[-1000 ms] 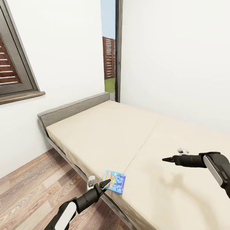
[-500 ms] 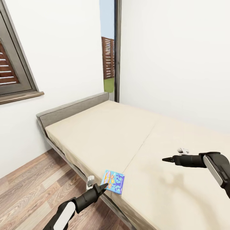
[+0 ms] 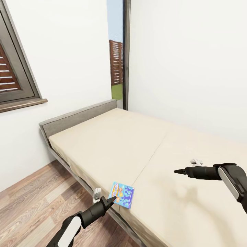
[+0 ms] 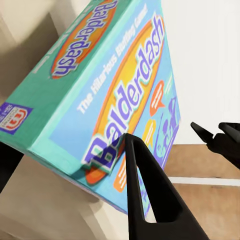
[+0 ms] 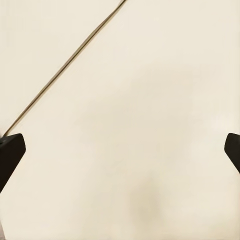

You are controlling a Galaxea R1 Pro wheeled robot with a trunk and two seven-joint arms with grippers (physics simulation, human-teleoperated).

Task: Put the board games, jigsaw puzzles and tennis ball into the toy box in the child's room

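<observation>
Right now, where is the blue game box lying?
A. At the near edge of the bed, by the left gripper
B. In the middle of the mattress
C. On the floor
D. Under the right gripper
A: the blue game box lies at the bed's near edge, with the left gripper at its corner.

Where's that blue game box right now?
In the head view the blue game box lies at the near edge of the bed, with the left gripper at its corner.

Probably a bedroom, bed [image 3: 144,154], shuttered window [image 3: 13,75], plank floor [image 3: 31,206]
</observation>
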